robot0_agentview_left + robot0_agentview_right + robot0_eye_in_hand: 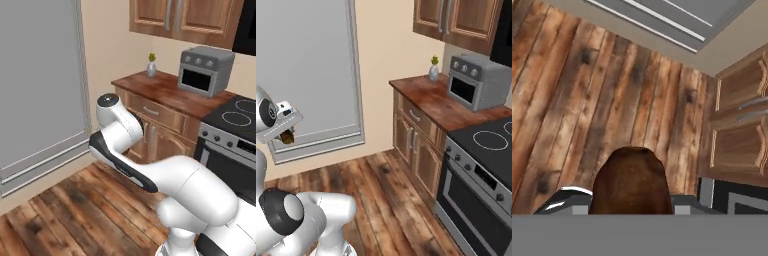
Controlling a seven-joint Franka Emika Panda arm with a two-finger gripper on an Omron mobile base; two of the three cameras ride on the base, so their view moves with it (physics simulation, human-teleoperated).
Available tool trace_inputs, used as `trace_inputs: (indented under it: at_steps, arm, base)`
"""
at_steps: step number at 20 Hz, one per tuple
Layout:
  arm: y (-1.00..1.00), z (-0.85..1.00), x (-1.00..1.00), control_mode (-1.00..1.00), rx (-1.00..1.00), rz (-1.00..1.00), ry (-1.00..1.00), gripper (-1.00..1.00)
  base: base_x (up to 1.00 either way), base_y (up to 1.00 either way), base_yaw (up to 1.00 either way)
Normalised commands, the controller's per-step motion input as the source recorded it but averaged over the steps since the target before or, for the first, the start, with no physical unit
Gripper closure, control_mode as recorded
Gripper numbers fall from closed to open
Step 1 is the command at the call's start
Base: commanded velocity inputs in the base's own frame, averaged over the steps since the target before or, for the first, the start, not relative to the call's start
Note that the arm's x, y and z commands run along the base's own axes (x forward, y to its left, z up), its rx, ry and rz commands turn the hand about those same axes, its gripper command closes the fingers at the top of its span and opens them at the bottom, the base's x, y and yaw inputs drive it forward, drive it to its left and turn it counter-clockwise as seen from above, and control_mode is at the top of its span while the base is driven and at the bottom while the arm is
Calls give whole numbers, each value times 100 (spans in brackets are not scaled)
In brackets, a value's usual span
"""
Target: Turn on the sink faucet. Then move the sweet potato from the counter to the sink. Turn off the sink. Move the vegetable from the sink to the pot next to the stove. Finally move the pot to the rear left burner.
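The sweet potato (632, 177) is a brown lump held in my gripper (632, 202), which is shut on it above the wooden floor. In the right base view the gripper (287, 134) hangs at the far left, with the sweet potato (288, 136) dark between its fingers. The black stove (235, 117) with ringed burners sits at the right, also seen as the stove (488, 145) from the other side. The sink, its faucet and the pot are out of view.
A wooden counter (157, 92) with drawers stands left of the stove, carrying a grey toaster oven (206, 70) and a small potted plant (151, 65). Upper cabinets (175, 17) hang above. A large grey panel (40, 85) fills the left wall. Plank floor (75, 210) lies open.
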Motion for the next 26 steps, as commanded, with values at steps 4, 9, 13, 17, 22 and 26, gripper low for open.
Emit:
trace_inputs:
  at_steps: [4, 9, 13, 17, 22, 26]
  arm:
    - [0, 0, 0, 100, 0, 0, 0, 100]
    - [0, 0, 0, 100, 0, 0, 0, 100]
    - [0, 0, 0, 100, 0, 0, 0, 100]
    - [0, 0, 0, 100, 0, 0, 0, 100]
    - [0, 0, 0, 100, 0, 0, 0, 100]
    - [0, 0, 0, 100, 0, 0, 0, 100]
  base:
    - [-5, 0, -58]
    - [-3, -1, -57]
    - [0, -7, -56]
    - [0, -10, -55]
    - [0, -13, -52]
    - [0, -12, -49]
